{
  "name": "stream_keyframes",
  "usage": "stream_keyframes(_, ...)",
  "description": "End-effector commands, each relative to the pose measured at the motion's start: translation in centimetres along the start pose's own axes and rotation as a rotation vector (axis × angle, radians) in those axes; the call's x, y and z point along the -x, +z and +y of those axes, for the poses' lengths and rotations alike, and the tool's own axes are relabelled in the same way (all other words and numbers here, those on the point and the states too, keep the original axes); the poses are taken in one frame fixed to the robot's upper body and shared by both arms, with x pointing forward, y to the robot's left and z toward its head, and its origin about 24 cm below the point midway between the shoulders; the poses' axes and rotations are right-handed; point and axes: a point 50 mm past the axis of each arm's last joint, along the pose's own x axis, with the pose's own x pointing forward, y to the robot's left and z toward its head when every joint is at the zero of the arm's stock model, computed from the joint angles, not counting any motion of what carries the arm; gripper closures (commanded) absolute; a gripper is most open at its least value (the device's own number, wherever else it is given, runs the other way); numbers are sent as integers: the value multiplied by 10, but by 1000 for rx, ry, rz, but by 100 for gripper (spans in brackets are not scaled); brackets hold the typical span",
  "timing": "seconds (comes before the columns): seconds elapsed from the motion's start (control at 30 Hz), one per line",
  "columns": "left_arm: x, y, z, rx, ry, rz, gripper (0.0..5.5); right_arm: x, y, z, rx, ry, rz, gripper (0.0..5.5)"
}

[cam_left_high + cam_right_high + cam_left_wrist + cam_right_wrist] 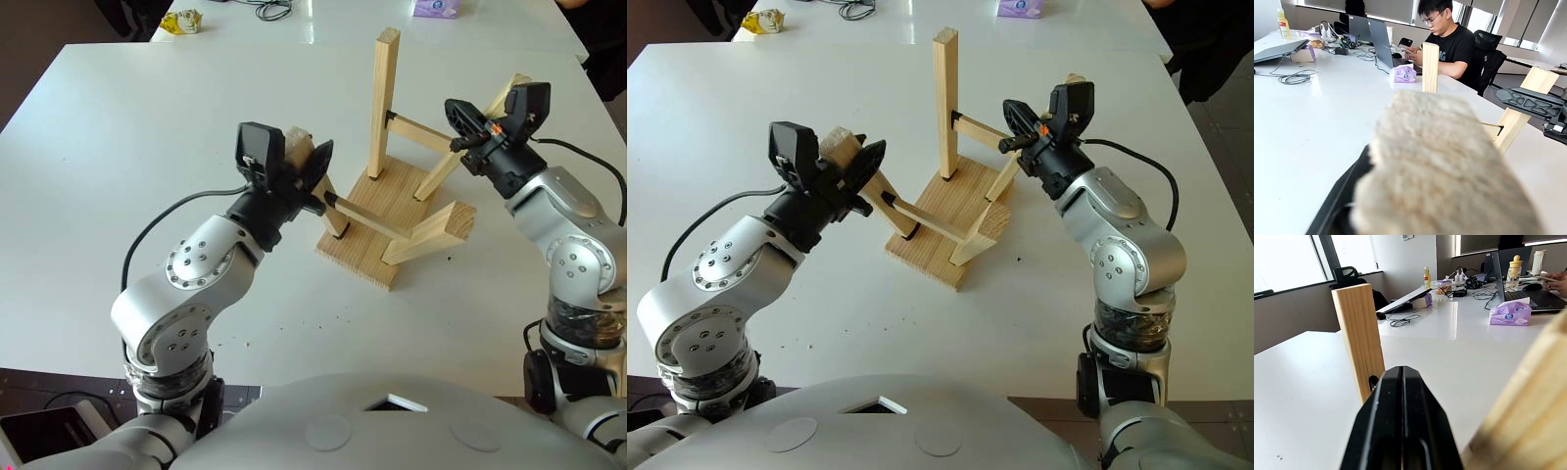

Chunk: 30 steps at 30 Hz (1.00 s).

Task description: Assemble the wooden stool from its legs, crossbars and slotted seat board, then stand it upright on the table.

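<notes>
The wooden stool lies upside down on the white table, its slotted seat board flat and the legs pointing up. One leg stands upright at the back. My left gripper is shut on the top of the left leg. A crossbar runs from that leg to a tilted front leg. My right gripper is shut beside the leaning right leg, near its upper end. A second crossbar joins this leg to the upright one.
A purple tissue pack and a yellow packet lie on the far table. Laptops and cables sit there too. Open white tabletop stretches to the left and in front of the stool.
</notes>
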Motion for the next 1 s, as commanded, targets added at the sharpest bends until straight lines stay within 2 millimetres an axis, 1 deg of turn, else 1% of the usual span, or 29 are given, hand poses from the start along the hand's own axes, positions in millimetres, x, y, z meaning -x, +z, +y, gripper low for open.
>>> stream_keyframes(0.03,3,3,5,-21,38,-12,311,0,4,1,22,38,-19,550)
stream_keyframes(0.13,5,1,7,-51,66,12,266,4,5,2,32,63,-34,550)
stream_keyframes(0.2,7,1,6,-50,71,9,228,9,15,6,29,118,-85,550)
stream_keyframes(0.27,12,4,4,-42,62,-12,202,13,27,10,9,178,-140,550)
stream_keyframes(0.37,20,12,-1,-20,-19,-76,198,16,37,12,-8,241,-176,550)
stream_keyframes(0.47,25,19,0,-33,-64,-115,198,20,46,9,-18,271,-205,550)
stream_keyframes(0.5,27,23,1,-36,-78,-134,198,23,52,2,-23,266,-222,550)
stream_keyframes(0.53,30,28,3,-42,-85,-160,198,27,58,-9,-33,230,-243,550)
stream_keyframes(0.63,41,48,12,-52,-93,-284,198,37,68,-58,-33,20,-267,550)
stream_keyframes(0.67,45,55,15,-55,-88,-326,198,40,68,-69,-25,-35,-259,550)
stream_keyframes(0.7,50,63,23,-54,-56,-378,198,39,65,-78,-5,-88,-233,550)
stream_keyframes(0.73,54,69,32,-47,-11,-410,198,38,60,-83,13,-124,-202,550)
stream_keyframes(0.77,60,71,45,-43,53,-411,198,36,50,-86,43,-159,-147,550)
stream_keyframes(0.8,64,68,59,-40,122,-370,198,34,40,-86,79,-176,-96,550)
stream_keyframes(0.83,68,56,75,-74,212,-265,198,32,28,-83,110,-191,-45,550)
stream_keyframes(0.9,75,28,100,-109,328,-57,198,28,7,-73,142,-209,14,550)
stream_keyframes(0.93,77,15,110,-128,365,26,198,26,0,-67,149,-221,29,550)
stream_keyframes(1.0,70,-6,118,-153,354,122,198,22,-11,-60,150,-259,43,550)
